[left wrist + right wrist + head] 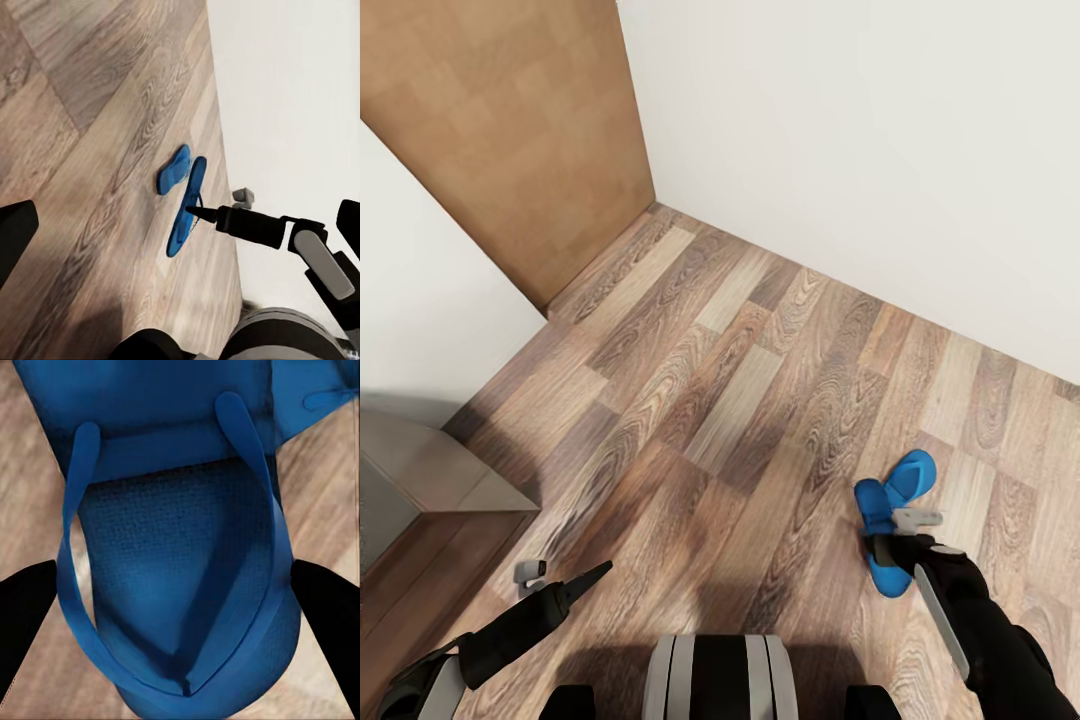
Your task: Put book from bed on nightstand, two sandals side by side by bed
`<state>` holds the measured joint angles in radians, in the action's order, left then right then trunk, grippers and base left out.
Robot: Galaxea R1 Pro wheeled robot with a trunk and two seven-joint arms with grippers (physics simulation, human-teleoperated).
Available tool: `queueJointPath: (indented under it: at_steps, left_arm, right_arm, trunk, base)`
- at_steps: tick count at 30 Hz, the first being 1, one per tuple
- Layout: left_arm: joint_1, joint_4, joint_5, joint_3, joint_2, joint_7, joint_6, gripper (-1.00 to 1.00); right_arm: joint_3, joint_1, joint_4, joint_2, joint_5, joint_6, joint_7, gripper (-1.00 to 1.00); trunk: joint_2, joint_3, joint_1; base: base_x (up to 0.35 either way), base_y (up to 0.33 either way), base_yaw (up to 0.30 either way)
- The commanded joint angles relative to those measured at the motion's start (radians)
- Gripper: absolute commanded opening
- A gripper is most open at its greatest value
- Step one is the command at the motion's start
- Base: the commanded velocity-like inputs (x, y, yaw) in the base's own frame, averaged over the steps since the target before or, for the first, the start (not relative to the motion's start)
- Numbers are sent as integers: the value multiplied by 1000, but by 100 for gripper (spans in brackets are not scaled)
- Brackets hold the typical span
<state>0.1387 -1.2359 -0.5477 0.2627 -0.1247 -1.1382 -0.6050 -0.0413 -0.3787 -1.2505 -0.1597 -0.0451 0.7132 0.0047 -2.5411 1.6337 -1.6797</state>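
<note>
No writing anywhere. My right gripper (898,545) sits spread wide around one sandal (180,585); left gripper (575,580) looks open; wall (860,150) nearby.

1. We see a floor (740,380) of brown wood planks with strong grain and a soft sheen.
2. Beyond the floor we see smooth, matt white walls (880,150).
3. Set against the walls, the door (510,130) looks like plain matt brown wood.
4. On the floor and in the right gripper, the two sandals (890,500) look like bright blue rubber or foam; the nearer sole (165,577) has a fine pebbled texture, its straps (259,510) smooth.
5. Over the sandals, the right gripper (895,535) is matt black with grey parts.
</note>
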Motion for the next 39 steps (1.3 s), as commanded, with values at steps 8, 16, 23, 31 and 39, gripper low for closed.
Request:
queueJointPath:
  at_steps: [8,16,23,31,39]
  left_arm:
    - [0,56,1,1,1,5,-3,100]
    - [-9,164,4,1,-6,5,52,100]
    - [-9,214,4,1,-9,4,120,100]
    - [-6,221,68,2,-8,7,125,100]
    - [-5,242,93,0,-5,8,132,100]
  right_arm:
    - [-33,12,46,-231,-322,1,221,-100]
    - [-34,14,466,-306,-353,-112,642,-100]
    - [-32,14,732,-302,-360,-365,715,-100]
    - [-33,14,798,-307,-355,-392,847,-100]
    - [-32,14,840,-307,-354,-414,848,-100]
  trunk:
    - [2,-31,4]
    - [4,-61,7]
    - [5,-89,10]
    - [7,-119,14]
    - [9,-150,18]
  base:
    - [0,0,0]
    - [0,0,0]
    - [0,0,0]
    - [0,0,0]
    - [0,0,0]
